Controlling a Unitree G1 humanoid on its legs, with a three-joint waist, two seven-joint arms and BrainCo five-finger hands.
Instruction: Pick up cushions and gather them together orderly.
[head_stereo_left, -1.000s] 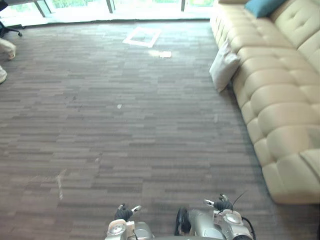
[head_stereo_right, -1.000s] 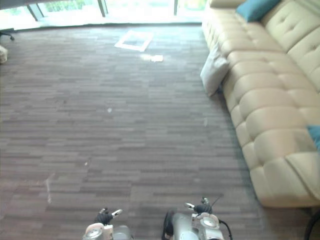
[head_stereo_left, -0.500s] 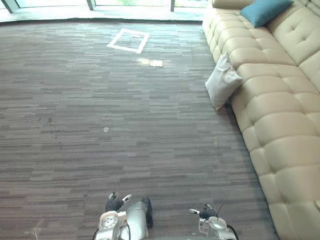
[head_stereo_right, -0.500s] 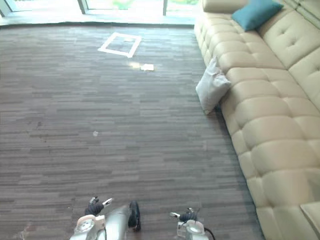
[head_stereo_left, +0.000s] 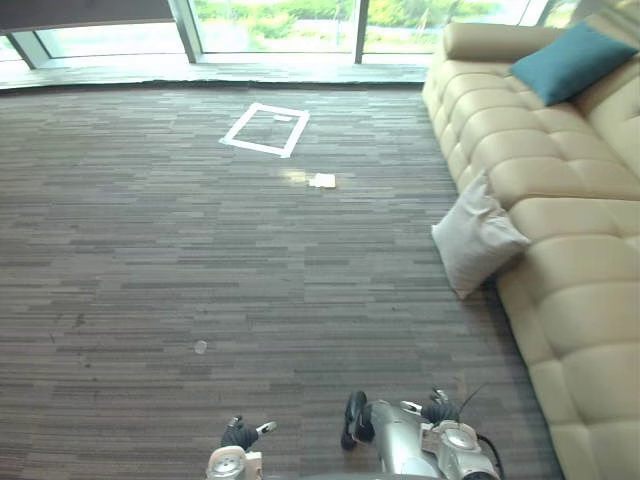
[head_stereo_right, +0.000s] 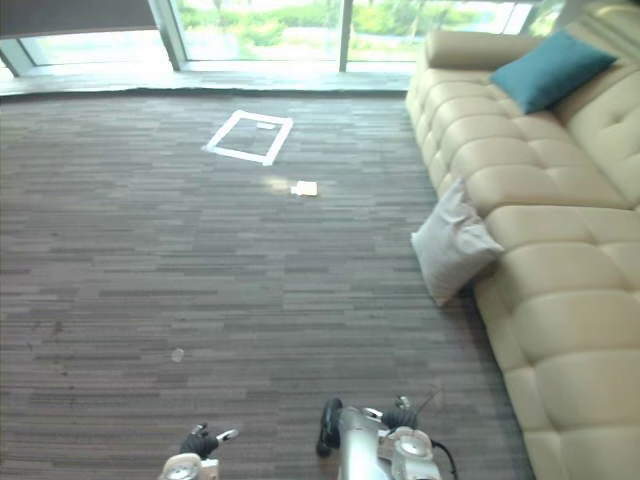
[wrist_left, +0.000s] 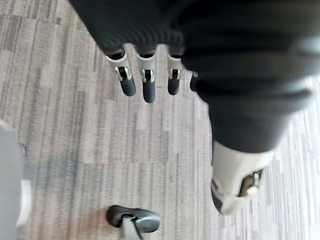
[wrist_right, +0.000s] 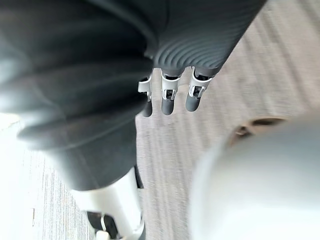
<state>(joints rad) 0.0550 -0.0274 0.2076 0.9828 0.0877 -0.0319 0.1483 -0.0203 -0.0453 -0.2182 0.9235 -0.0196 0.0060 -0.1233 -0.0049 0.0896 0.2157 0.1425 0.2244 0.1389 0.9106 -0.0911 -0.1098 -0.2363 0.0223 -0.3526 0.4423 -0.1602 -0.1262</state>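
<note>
Since half a second ago only my view has shifted: the off-white square fabric cushion (head_stereo_left: 478, 238) leans on the grey carpet floor (head_stereo_left: 200, 250) against the beige tufted sofa (head_stereo_left: 580, 250). My left robot hand (wrist_left: 148, 85) and right robot hand (wrist_right: 168, 97) hang relaxed, empty. I'd step close, then clasp both sides.

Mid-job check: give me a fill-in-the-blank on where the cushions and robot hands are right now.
1. The white cushion and teal cushion both touch the ____.
2. Only the ____ one stands on the carpet.
3. The left robot hand and right robot hand hold ____.
Missing: sofa; white; nothing.
</note>
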